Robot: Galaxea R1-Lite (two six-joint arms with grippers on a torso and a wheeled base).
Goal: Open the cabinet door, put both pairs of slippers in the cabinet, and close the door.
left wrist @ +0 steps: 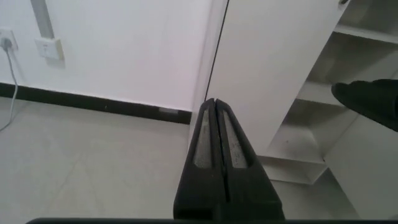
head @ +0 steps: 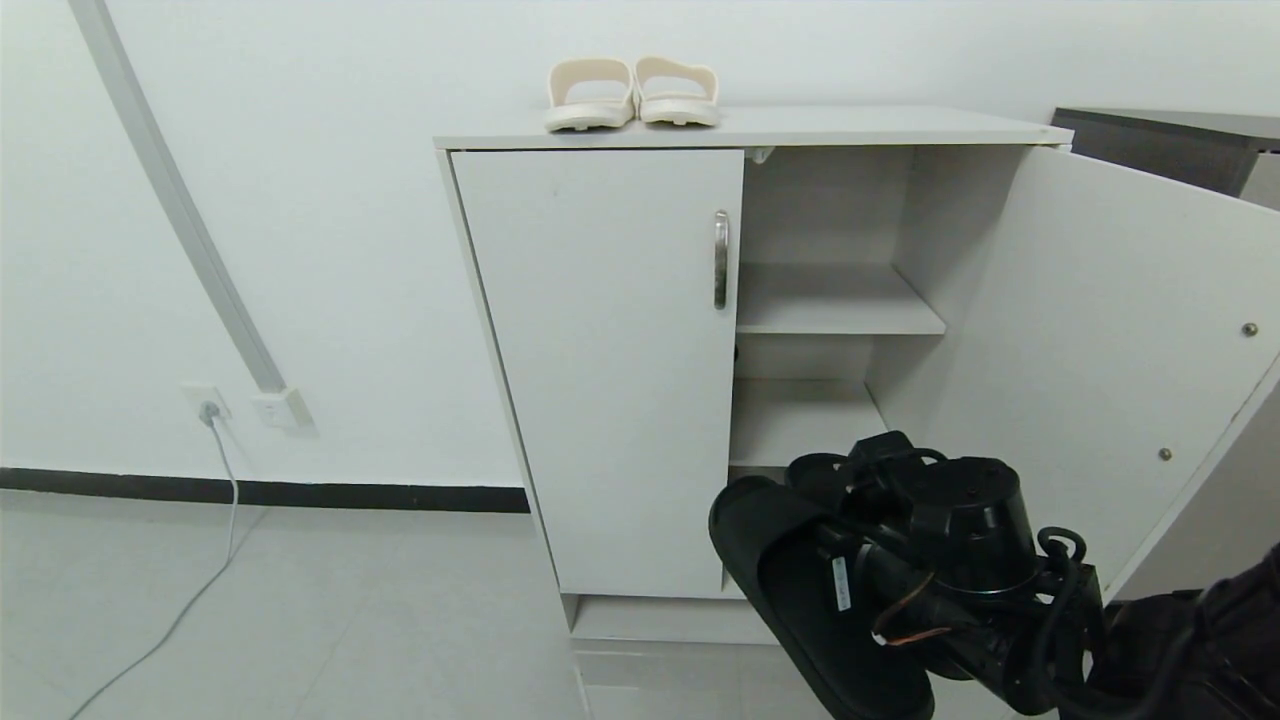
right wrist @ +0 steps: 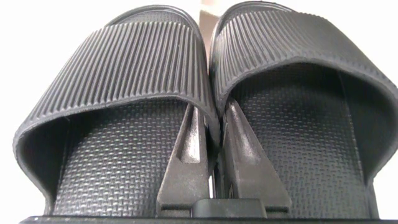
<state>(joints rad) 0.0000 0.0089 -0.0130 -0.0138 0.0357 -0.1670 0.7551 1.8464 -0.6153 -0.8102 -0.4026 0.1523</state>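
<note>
Hanging before the open cabinet (head: 600, 400), the black slippers (head: 800, 570) look light, soft and rubbery. The right gripper (right wrist: 211, 127) pinches their touching inner edges together, a sound hold. White slippers (head: 632, 95) sit on top. Left gripper (left wrist: 215, 137) is clenched, empty.

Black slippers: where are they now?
In the head view the black slippers sit low, right of centre, clamped together in the right gripper, in front of the open right side of the cabinet and not yet on a shelf.

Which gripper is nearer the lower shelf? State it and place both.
Right. The right gripper, holding the black slippers, is in front of the lower shelf. The left gripper is farther back, toward the closed door.
</note>
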